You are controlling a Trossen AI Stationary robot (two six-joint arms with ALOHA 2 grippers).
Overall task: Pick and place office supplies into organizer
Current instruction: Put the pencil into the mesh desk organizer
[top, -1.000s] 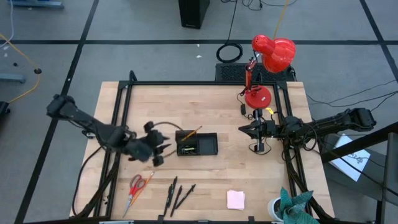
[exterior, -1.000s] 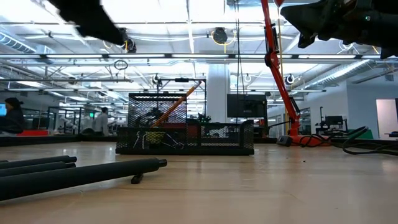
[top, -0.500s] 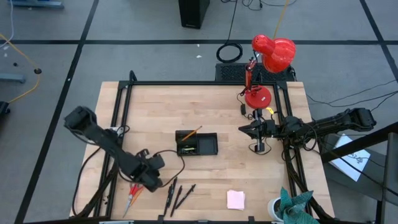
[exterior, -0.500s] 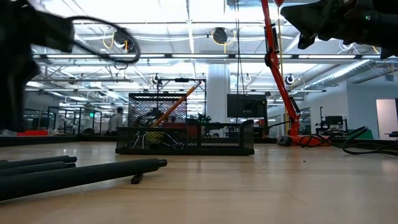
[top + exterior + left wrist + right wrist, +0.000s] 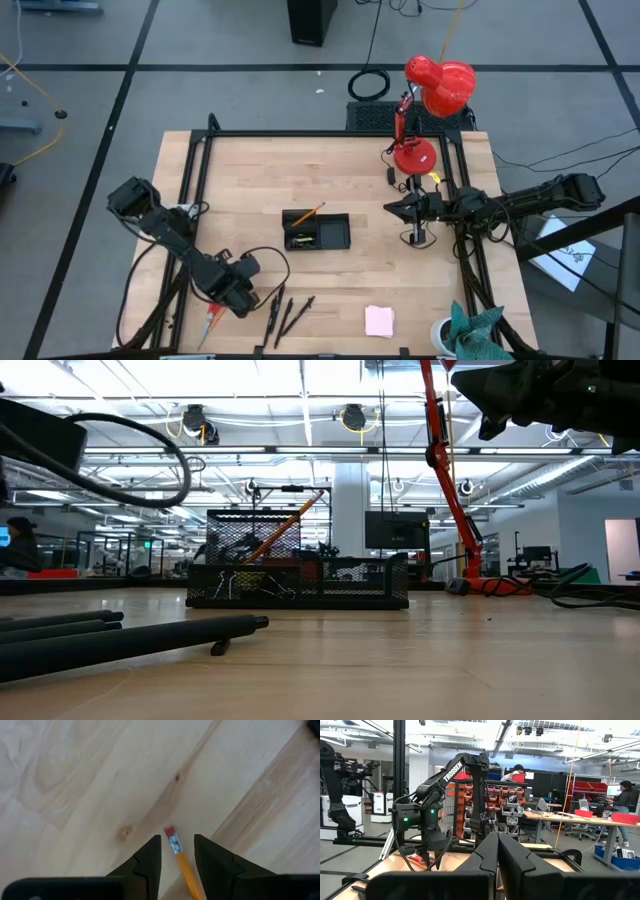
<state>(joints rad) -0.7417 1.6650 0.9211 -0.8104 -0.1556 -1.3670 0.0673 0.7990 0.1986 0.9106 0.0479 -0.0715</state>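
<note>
Robotics lab, parts shelves (image 5: pixel 492 805), workbenches (image 5: pixel 560 817)

From above I get even, bright light on the table (image 5: pixel 350 170), with only soft, short shadows under the arms. At table height I'm looking straight into rows of ceiling lights (image 5: pixel 300 380) that blow out to white glare, so the mesh organizer (image 5: pixel 297 572) reads almost as a silhouette; the black pens (image 5: pixel 120 640) nearest the lens are soft and out of focus. My left wrist picture is softly lit and slightly blurred on the wood grain, with the pencil (image 5: pixel 181 862) between the dark fingers. The right wrist picture is bright, its own fingers close and dark.
</note>
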